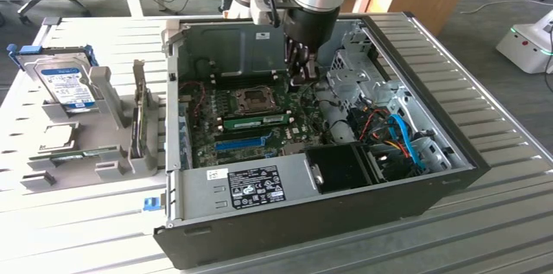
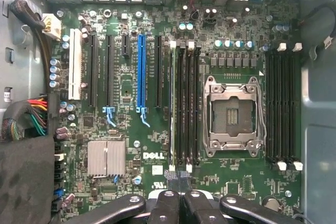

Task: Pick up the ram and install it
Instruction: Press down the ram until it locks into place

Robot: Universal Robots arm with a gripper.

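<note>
Four black slots (image 2: 184, 103) beside blue slot (image 2: 140, 72)

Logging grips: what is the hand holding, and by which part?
Nothing, it seems: the hand is shut on itself, near one end of the ram, which stands in its slot.

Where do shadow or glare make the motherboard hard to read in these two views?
Exterior view: the arm shades the motherboard around the gripper; daylight washes the ridged table pale. Wrist view: even light, slots and CPU socket sharp, slight glare on the heatsink, and the near fingers dark and soft.
</note>
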